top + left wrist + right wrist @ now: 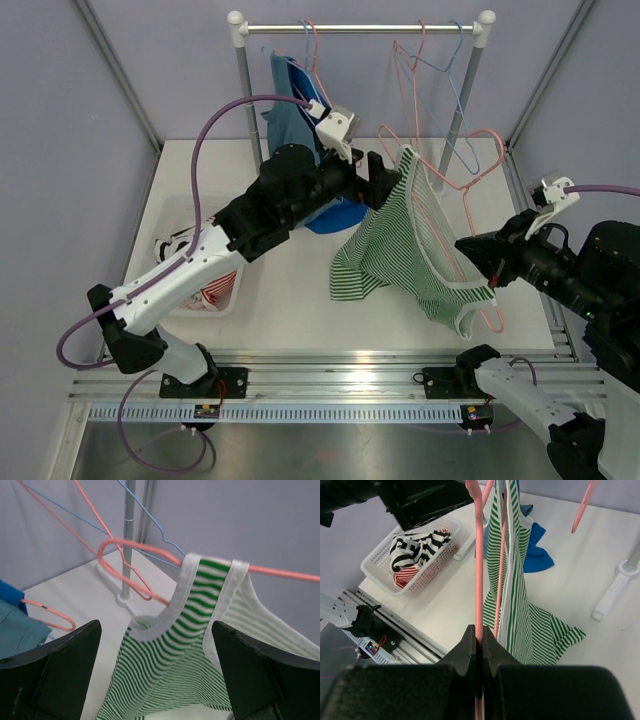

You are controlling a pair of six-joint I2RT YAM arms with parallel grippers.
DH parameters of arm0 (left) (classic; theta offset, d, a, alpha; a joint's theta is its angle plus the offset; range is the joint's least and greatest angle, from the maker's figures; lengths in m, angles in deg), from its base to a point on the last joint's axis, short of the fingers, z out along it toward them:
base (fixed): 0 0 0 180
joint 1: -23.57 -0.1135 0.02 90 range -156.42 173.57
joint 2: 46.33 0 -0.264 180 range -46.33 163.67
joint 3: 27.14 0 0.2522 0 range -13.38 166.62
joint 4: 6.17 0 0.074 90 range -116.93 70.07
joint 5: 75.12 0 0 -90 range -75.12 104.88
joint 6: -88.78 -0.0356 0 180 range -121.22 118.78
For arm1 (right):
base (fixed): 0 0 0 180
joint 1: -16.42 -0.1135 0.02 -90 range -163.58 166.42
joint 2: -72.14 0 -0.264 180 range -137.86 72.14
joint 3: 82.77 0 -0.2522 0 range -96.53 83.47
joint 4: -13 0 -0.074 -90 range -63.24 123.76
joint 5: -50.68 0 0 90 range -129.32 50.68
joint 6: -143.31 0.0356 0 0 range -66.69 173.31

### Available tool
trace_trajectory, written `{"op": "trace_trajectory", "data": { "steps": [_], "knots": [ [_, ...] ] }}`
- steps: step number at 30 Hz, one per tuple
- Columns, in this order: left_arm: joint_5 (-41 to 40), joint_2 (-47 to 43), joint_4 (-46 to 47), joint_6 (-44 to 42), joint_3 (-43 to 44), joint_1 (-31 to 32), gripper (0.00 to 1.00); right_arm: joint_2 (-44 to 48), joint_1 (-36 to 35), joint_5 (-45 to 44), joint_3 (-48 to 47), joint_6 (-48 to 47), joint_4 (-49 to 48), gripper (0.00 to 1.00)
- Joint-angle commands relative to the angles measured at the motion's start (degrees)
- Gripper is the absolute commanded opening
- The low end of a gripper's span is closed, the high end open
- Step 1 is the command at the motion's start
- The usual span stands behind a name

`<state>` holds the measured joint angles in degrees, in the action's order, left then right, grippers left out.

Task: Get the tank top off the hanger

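One strap [212, 575] of the tank top [400, 250] hangs over the hanger [479, 555], whose wire the right gripper [480, 642] pinches, while the left gripper [155, 630] gapes empty before it, so removal is not yet done.

We see bright, even light from overhead, leaving only soft, faint shadows on the table [290, 290]. A glare patch whitens the metal rail [360, 378] along the near edge. In both wrist views the jaws loom dark and blurred.

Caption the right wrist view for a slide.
Right fingers shut on the pink hanger that carries the green-striped tank top.
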<state>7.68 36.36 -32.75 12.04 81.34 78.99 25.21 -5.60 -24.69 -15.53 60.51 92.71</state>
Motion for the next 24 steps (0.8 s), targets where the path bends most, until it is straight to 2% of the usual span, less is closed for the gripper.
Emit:
{"op": "trace_trajectory", "data": {
  "steps": [1, 3, 7, 8, 10, 11, 12, 14, 16, 17, 18, 24],
  "knots": [
    [3.7, 2.6, 5.1, -2.4, 3.8, 0.2, 0.94, 0.2, -0.4, 3.3, -1.3, -0.2, 1.4, 0.0],
    [6.4, 2.9, 6.5, -3.0, 3.3, 0.3, 0.9, 0.5, -0.4, 2.3, -1.3, -0.3, 2.2, 0.0],
    [6.2, 4.6, 7.1, -3.2, 3.5, 0.8, 0.83, 0.5, -0.5, 3.0, -1.7, -0.3, 2.8, 0.0],
    [5.0, 4.9, 6.5, -3.2, 4.2, 0.8, 0.7, 0.5, -0.5, 3.5, -1.7, -0.3, 2.7, 0.0],
    [4.2, 5.6, 5.7, -3.7, 4.9, 0.8, 0.59, 0.6, -0.5, 3.6, -2.1, -0.4, 2.7, 0.0],
    [3.4, 6.1, 5.4, -3.7, 5.0, 0.8, 0.47, 0.6, -0.5, 3.4, -2.2, -0.6, 2.8, 0.0],
    [3.4, 6.2, 5.4, -3.9, 4.7, 0.8, 0.46, 0.4, -0.5, 3.6, -2.2, -0.6, 2.9, 0.0],
    [3.2, 6.4, 5.8, -3.9, 4.6, 0.8, 0.46, 0.6, -0.5, 4.5, -2.1, -0.8, 2.5, 0.0],
    [3.4, 6.6, 5.8, -3.8, 4.8, 0.8, 0.54, 0.4, -0.4, 4.9, -1.7, -0.9, 2.2, 0.0],
    [3.5, 6.5, 5.6, -3.7, 4.8, 0.8, 0.63, 0.3, -0.5, 4.6, -1.6, -1.1, 2.1, 0.0],
    [3.7, 6.4, 5.6, -3.4, 4.7, 0.8, 0.8, 0.1, -0.5, 3.8, -1.6, -1.2, 2.2, 0.0],
    [6.2, 4.7, 6.0, -2.8, 3.0, 0.9, 0.81, -0.4, -0.5, 2.4, -0.7, -1.8, 1.4, 0.0]
  ]
}}
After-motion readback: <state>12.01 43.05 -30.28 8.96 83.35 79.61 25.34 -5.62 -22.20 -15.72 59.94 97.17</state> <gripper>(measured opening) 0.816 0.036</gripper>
